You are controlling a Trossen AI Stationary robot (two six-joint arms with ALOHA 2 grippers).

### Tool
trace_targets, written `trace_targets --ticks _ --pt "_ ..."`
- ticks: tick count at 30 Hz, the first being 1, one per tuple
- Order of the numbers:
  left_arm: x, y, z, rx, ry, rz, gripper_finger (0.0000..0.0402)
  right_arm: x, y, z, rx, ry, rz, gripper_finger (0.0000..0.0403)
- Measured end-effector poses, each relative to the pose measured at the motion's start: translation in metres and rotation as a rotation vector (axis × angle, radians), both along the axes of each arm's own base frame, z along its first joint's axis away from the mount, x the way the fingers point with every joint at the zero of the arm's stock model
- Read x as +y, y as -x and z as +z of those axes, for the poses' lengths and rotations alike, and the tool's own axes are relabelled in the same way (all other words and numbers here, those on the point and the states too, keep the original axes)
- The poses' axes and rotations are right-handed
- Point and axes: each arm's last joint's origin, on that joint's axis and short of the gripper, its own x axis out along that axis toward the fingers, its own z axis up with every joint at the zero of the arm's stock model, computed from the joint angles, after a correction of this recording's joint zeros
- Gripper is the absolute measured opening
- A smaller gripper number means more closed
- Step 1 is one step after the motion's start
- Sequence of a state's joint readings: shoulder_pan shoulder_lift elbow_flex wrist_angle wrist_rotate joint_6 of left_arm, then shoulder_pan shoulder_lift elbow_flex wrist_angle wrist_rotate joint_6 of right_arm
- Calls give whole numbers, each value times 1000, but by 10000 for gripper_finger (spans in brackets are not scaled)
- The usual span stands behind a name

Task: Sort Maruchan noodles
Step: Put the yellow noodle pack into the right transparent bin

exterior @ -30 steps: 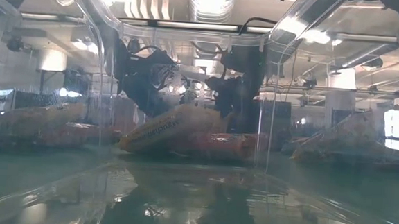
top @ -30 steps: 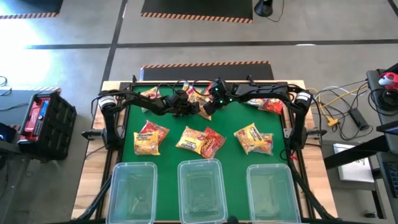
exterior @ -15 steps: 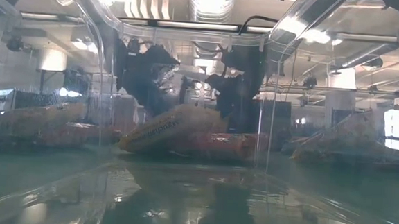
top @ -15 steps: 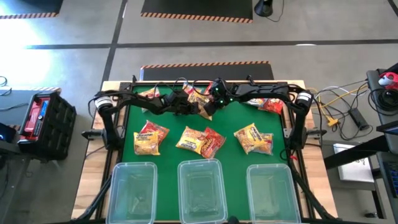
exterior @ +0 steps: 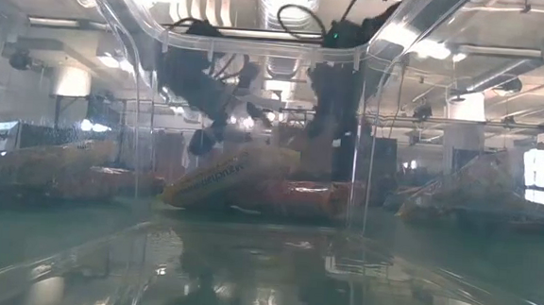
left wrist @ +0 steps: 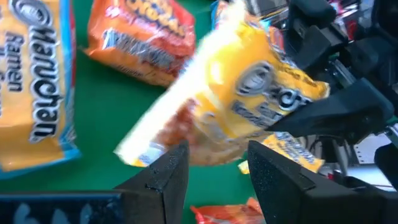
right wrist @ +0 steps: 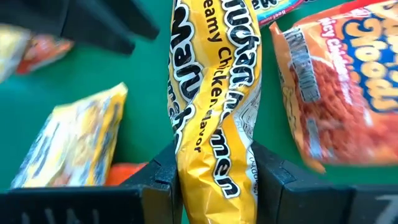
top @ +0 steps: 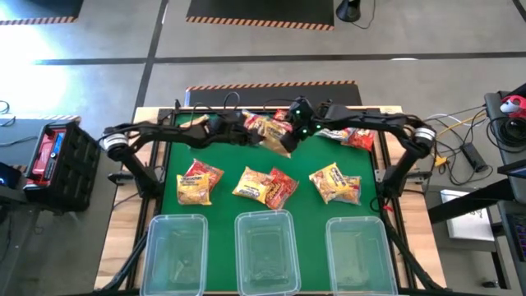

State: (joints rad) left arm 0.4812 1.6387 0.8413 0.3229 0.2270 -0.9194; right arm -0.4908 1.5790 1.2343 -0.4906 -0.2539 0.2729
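L gripper [top: 240, 131] is up over the far-centre of the green mat [top: 222, 160], fingers [left wrist: 163, 177] part open & empty, lifted & tilted off the mat. R gripper [top: 288, 141] sits just beside it, pinching a yellow Creamy Chicken pkt [right wrist: 214, 99] edge-on betw its fingers [right wrist: 158, 177], also off the mat. Rest of the Maruchan pkts lie on the mat: yellow/red pile [top: 200, 180] on the L, yellow + red pair [top: 265, 186] centre, yellow pile [top: 335, 183] on the R, red pkts [top: 355, 136] far R corner. Three clear bins [top: 175, 251] in a row along the near edge.
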Motion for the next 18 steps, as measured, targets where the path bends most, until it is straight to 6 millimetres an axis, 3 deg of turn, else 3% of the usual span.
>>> trace_targets --ticks 9,18 --pt "-1 2 6 -8 -25 -8 146 39 44 58 -14 34 102 110" --pt "-1 2 6 -7 -28 -1 146 93 81 93 -42 -17 279 110"
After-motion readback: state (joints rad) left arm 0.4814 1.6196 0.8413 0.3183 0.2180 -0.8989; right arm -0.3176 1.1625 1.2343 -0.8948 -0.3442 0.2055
